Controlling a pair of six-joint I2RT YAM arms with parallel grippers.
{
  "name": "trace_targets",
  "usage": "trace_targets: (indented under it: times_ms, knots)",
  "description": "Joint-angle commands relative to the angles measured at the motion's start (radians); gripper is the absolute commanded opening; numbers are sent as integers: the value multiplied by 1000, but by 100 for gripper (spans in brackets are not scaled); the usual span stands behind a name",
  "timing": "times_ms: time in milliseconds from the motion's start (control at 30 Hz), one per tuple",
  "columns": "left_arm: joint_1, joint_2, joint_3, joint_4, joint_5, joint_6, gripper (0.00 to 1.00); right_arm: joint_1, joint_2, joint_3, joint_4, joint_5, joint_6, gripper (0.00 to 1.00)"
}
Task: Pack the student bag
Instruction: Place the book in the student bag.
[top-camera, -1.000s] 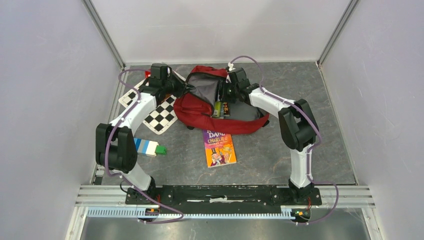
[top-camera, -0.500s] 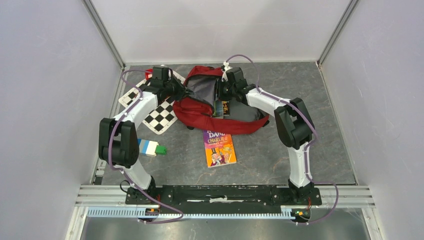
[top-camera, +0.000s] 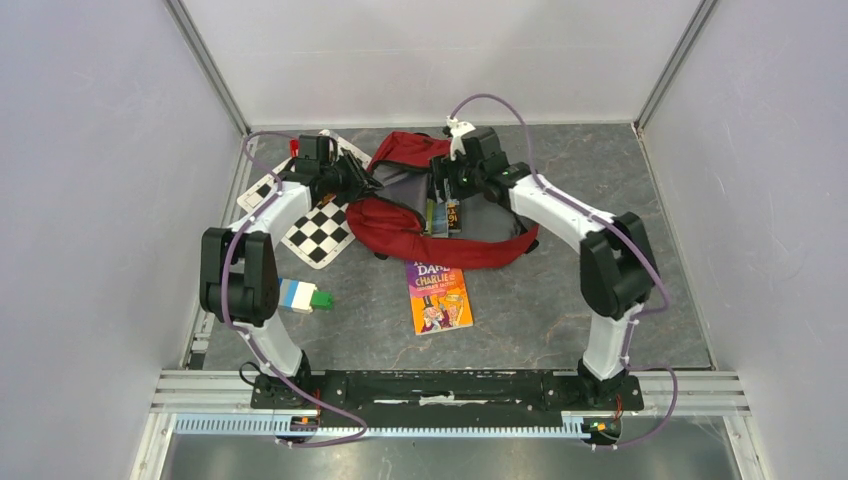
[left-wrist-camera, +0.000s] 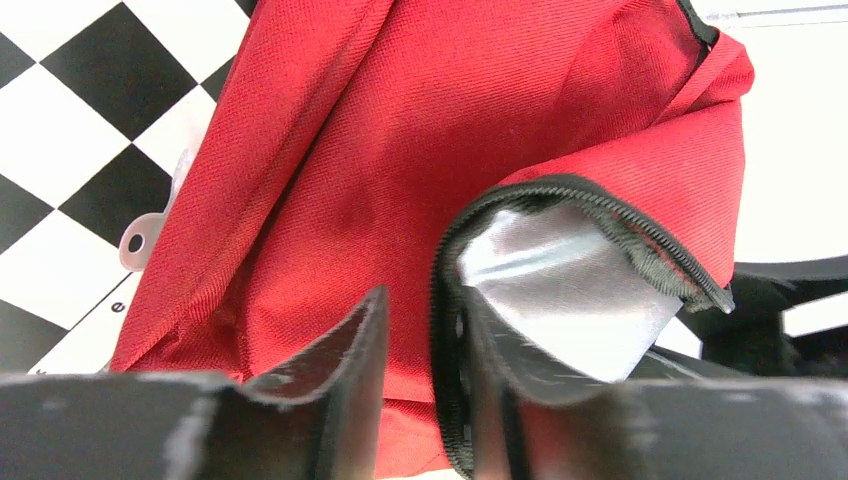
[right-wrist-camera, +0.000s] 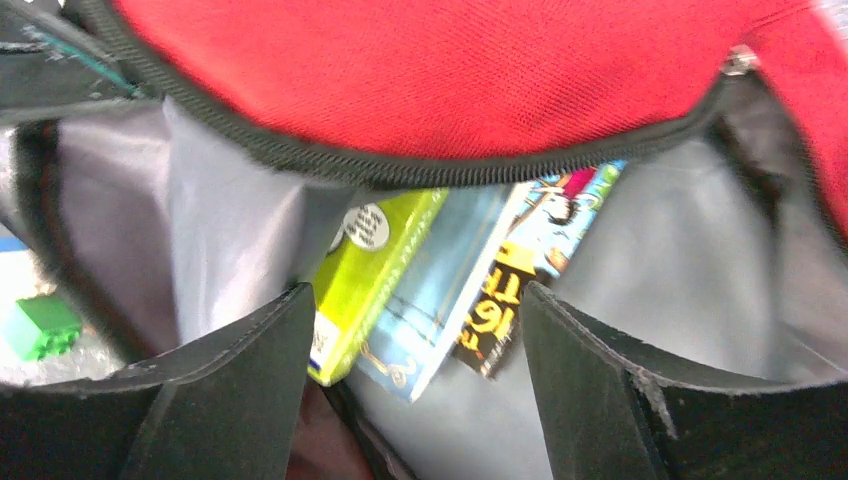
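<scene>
The dark-red student bag (top-camera: 400, 228) lies open at the table's far middle, with grey lining and black zipper edges. Several books (top-camera: 444, 216) stick out of its opening. My left gripper (top-camera: 366, 186) is opening at the bag's black zipper edge (left-wrist-camera: 448, 330), with red fabric (left-wrist-camera: 400, 130) and grey lining (left-wrist-camera: 560, 290) beyond it. My right gripper (top-camera: 441, 188) is open and empty in the bag's mouth. In the right wrist view its jaws (right-wrist-camera: 420, 330) stand wide apart over a green book (right-wrist-camera: 375, 265) and a blue book (right-wrist-camera: 445, 290), under the red flap (right-wrist-camera: 450, 70).
A Charlie paperback (top-camera: 438, 297) lies on the table in front of the bag. A checkered board (top-camera: 322, 236) lies under my left arm. Blue, white and green blocks (top-camera: 298, 295) lie at the near left. A small red box (top-camera: 295, 148) sits at the far left.
The bag's mouth has narrowed and its top flap has sunk. My left gripper has pulled the zipper edge a little to the left. My right arm's elbow has swung out to the right.
</scene>
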Motion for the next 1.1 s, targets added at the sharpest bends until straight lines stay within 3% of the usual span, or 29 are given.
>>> trace_targets:
  times_ms: [0,133,200,400,567,800,933,1067]
  knots:
    - [7,-21,22,-19,29,152,51,-8,-190,-59,-105,42,-121,81]
    - [6,-76,22,-92,-1,198,90,-8,-355,-218,-120,12,-94,83]
    - [6,-132,11,-123,-35,220,99,-7,-441,-302,-123,-2,-75,83]
    - [-8,-374,-102,-165,-157,246,100,-7,-659,-525,-120,-55,31,83]
    - [-97,-578,-261,-165,-235,199,100,3,-813,-729,-4,-105,176,82]
    - [-383,-758,-551,-125,-442,-34,100,33,-956,-1000,151,-105,335,77]
    - [-530,-853,-763,49,-547,-192,100,49,-968,-1105,262,-106,353,75]
    - [-596,-815,-876,176,-561,-308,99,55,-913,-1151,346,-167,396,72]
